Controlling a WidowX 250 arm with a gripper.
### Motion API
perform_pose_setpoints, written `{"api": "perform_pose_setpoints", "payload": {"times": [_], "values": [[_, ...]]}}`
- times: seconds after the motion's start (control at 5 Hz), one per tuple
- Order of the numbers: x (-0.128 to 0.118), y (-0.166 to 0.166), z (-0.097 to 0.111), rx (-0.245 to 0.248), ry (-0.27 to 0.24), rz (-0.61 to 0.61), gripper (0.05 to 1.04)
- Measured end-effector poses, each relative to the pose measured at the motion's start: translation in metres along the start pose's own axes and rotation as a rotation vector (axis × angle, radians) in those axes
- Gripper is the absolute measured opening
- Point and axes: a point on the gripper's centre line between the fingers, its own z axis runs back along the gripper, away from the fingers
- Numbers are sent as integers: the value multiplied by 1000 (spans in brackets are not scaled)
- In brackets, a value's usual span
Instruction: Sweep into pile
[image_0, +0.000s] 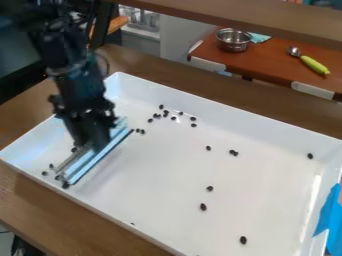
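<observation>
Beans are lying scattered on both sides of the claw, inside the white tray. The claw is clamping a long-bladed sweeper – its edge is lying low beneath the claw, presumably for gathering several beans per stroke.

Metal pot and green-handled utensil on reddish table

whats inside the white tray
Scattered small dark beans, and a bluish sweeping blade below the hand. Whatever lies directly beneath the blade is covered.
</observation>
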Motion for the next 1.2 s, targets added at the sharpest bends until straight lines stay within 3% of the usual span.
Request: {"api": "perform_pose_setpoints", "payload": {"times": [0.2, 0.4, 0.8, 1.2], "values": [[2, -53, 5, -90, 12, 13, 338], [4, -99, -2, -127, 29, 51, 338], [6, -185, -36, -142, 45, 129, 338], [0, -223, -46, -166, 10, 212, 338]]}}
